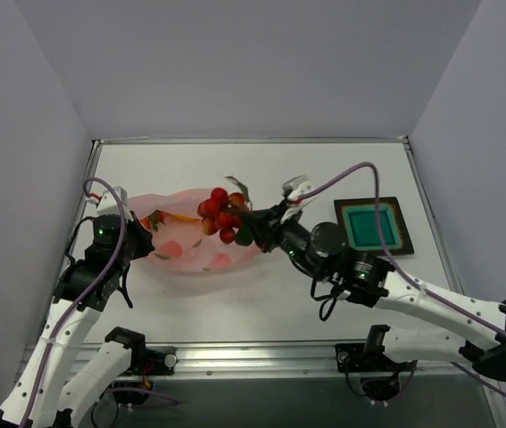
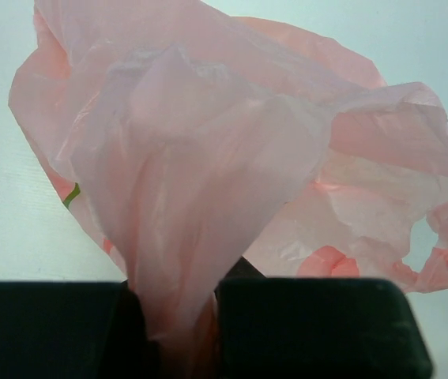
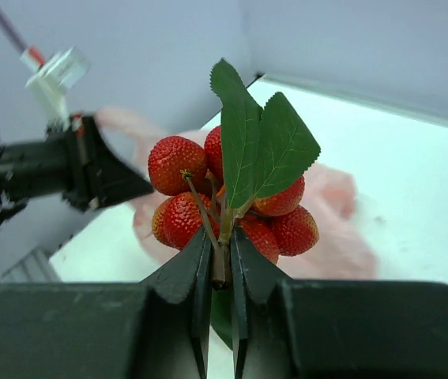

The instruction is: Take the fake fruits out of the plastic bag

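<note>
The pink plastic bag point(image 1: 190, 254) lies crumpled on the white table, left of centre. My left gripper point(image 1: 141, 239) is shut on a gathered fold of the plastic bag point(image 2: 208, 158) at its left end, pinched between the black fingers point(image 2: 310, 328). My right gripper point(image 1: 251, 223) is shut on the brown stem of a bunch of red berries point(image 1: 219, 214) with green leaves, held just above the bag's right part. In the right wrist view the red berries point(image 3: 180, 162) and leaves point(image 3: 259, 142) stand above the right gripper point(image 3: 220, 260). An orange piece point(image 1: 177, 217) and reddish shapes point(image 2: 330, 260) show through the bag.
A black-rimmed teal square tray point(image 1: 373, 225) sits on the table behind the right arm. Grey walls close in the back and both sides. The left arm point(image 3: 65, 166) appears at the left of the right wrist view.
</note>
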